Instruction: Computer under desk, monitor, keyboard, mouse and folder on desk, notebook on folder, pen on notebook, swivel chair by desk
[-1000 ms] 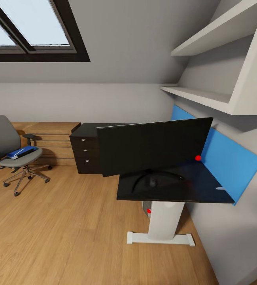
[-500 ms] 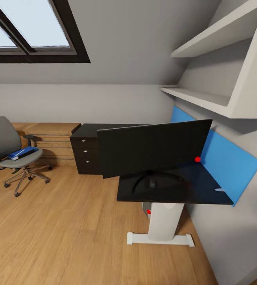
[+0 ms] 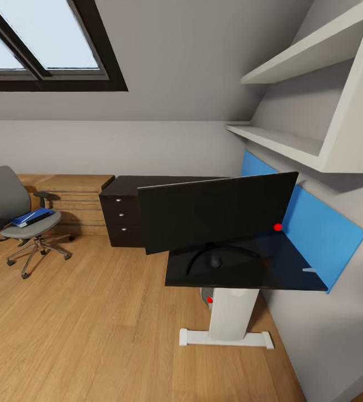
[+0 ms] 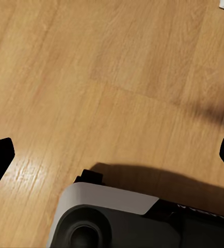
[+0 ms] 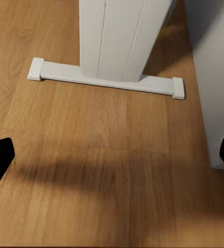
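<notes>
While both grippers, left gripper (image 4: 112,155) and right gripper (image 5: 112,155), are held spread over bare floor, the folder (image 3: 32,216) is seen at mid-left on the swivel chair (image 3: 15,215), well apart from the desk (image 3: 248,265).

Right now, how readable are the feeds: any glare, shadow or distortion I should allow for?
Head view: wide-angle stretch bends the shelves at the edges; the glossy desk mirrors the monitor, so small dark items on it are hard to pick out. Left wrist view: a soft dark shadow lies on the floor, with a bright glare patch by the left finger. Right wrist view: a broad blurred shadow band crosses the floor before the desk's foot bar.
</notes>
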You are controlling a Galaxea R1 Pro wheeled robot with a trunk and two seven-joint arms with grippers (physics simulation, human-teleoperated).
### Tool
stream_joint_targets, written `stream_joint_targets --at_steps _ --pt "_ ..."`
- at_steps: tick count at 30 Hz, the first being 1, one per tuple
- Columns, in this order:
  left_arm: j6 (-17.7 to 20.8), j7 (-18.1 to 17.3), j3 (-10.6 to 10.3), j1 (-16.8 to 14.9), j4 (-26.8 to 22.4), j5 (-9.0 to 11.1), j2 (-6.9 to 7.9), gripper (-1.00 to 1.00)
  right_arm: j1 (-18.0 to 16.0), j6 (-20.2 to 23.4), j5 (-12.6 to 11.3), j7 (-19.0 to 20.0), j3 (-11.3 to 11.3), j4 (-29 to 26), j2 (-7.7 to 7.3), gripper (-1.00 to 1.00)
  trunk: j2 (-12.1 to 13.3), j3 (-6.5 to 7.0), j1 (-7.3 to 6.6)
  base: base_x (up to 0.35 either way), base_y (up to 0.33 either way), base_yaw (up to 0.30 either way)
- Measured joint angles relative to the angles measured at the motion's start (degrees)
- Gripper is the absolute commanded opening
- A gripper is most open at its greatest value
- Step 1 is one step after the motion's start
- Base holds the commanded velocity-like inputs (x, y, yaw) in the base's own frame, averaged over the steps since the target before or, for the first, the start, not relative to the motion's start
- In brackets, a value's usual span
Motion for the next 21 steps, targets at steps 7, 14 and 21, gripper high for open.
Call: stream_joint_targets --at_steps 7,14,21 --pt "0.0 0.0 0.0 0.0 0.0 0.0 0.06 1.0 0.0 1.8 -0.1 -0.2 -0.1 -8.0 0.37 1.0 2.8 1.26 -1.54 0.0 0.0 0.0" --pt "0.0 0.0 0.1 0.0 0.0 0.0 0.08 1.0 0.0 10.8 -0.6 -0.2 -0.3 -17.1 1.4 1.0 5.6 2.52 -3.08 0.0 0.0 0.0" --pt "0.0 0.0 0.1 0.0 0.0 0.0 0.09 1.0 0.0 19.7 -0.8 -0.1 -0.3 -24.4 1.66 1.0 8.4 3.77 -4.62 0.0 0.0 0.0"
